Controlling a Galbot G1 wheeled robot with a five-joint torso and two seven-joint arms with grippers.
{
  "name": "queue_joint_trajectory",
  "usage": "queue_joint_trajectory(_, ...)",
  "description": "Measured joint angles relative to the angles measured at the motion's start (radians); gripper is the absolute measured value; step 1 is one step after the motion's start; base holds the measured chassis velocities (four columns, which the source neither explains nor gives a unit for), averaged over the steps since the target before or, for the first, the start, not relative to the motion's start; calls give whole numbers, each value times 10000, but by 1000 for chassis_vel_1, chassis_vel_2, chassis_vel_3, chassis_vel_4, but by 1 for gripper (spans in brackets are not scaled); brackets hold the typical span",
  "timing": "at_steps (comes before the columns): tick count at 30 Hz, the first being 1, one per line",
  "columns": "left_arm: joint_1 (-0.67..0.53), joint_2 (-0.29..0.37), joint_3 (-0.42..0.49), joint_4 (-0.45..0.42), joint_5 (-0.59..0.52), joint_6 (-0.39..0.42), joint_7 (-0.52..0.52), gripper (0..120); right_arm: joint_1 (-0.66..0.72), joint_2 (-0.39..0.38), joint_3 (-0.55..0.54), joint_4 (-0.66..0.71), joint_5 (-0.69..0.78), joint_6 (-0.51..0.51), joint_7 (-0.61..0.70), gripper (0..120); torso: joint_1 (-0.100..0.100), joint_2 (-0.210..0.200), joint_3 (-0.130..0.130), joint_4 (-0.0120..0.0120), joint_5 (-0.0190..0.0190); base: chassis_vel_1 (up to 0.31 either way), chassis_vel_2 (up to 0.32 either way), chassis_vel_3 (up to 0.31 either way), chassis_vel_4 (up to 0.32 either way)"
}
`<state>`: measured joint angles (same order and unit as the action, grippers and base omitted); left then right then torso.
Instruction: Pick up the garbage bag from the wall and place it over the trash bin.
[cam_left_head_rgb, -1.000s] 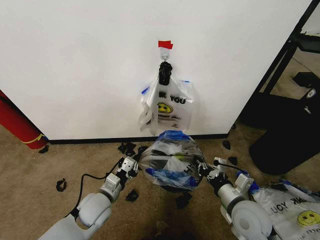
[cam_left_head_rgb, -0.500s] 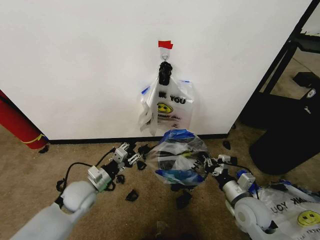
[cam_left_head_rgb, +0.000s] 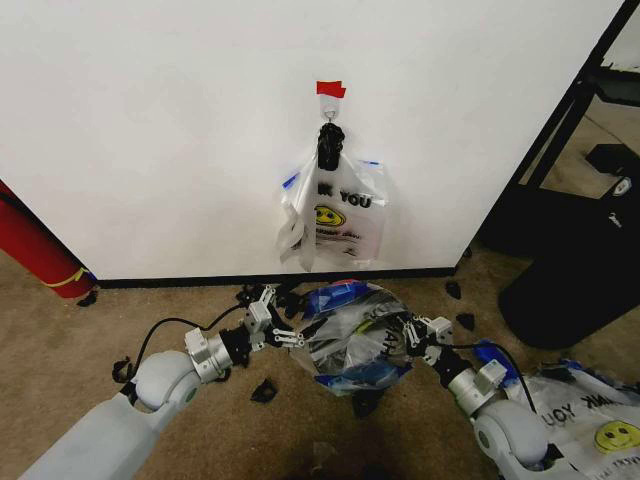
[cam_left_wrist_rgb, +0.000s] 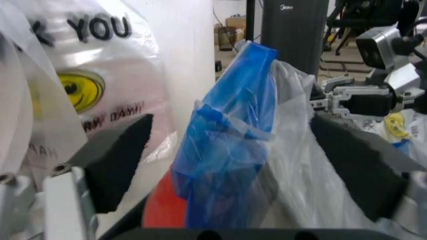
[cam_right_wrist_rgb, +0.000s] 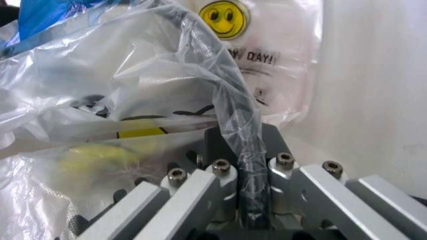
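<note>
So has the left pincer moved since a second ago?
Yes. The left pincer, open, has swung out and come back in farther forward, closer to the baseboard, now by the garbage bag.

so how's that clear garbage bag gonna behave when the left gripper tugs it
Probably floppy: the garbage bag drapes crinkled over the trash bin. Likely very light and maybe slippery, since the right gripper pinches bunched thin film; the left gripper is open beside it.

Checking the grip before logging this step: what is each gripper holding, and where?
Right gripper: shut on bunched film of the see-through blue-edged garbage bag. Left gripper: open, holding nothing.
</note>
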<state>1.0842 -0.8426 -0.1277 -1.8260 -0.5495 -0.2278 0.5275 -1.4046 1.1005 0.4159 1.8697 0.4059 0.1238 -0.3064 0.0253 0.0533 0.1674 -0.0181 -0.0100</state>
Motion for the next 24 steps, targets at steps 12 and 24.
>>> queue_joint_trajectory(12,-97,20,11,-20,-649,679,608,41,-55,71,126,151,-753,483,-491,0,0,0,0,0,0,0,0,0,0)
queue_joint_trajectory(24,3,38,-101,-192,-691,657,479,1,-77,105,146,-51,-854,537,-598,0,0,0,0,0,0,0,0,0,0)
